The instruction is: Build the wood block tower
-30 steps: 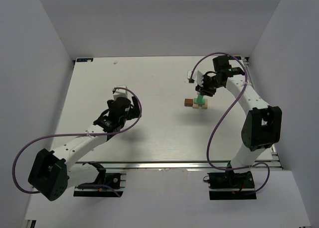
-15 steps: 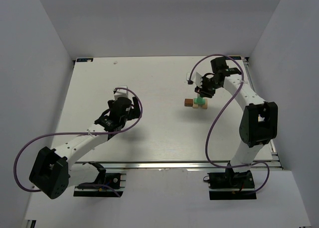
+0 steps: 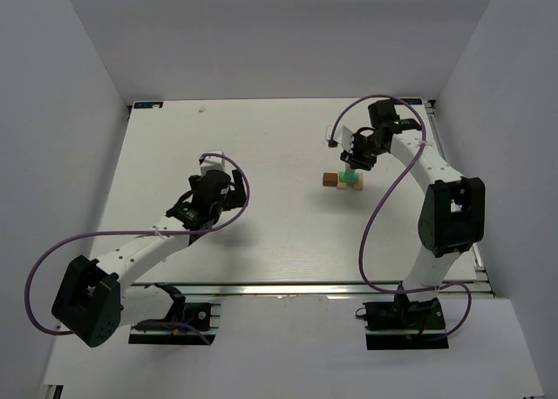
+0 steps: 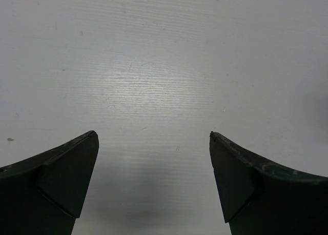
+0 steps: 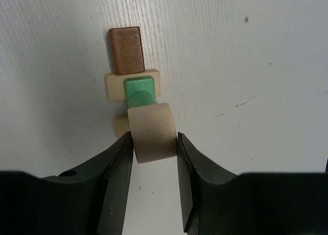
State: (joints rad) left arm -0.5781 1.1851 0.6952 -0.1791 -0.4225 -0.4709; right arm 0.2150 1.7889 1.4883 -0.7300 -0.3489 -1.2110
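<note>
In the right wrist view my right gripper point(image 5: 152, 142) is shut on a pale tan rounded block point(image 5: 151, 132) and holds it over the small stack. Beyond it a mint green block point(image 5: 140, 89) rests on a pale tan block point(image 5: 114, 85), and another tan piece point(image 5: 121, 126) shows at the left. A dark brown block point(image 5: 126, 50) lies on the table touching the stack's far side. In the top view the stack point(image 3: 350, 179) and the brown block point(image 3: 330, 179) sit under the right gripper point(image 3: 353, 159). My left gripper point(image 4: 154, 142) is open and empty over bare table, at centre left in the top view point(image 3: 207, 194).
The white table point(image 3: 279, 233) is walled in by white panels on three sides. Purple cables loop from both arms. The right arm reaches along the table's right edge.
The right gripper has shifted slightly to the left over the stack, still holding its block. The left arm has barely moved.
</note>
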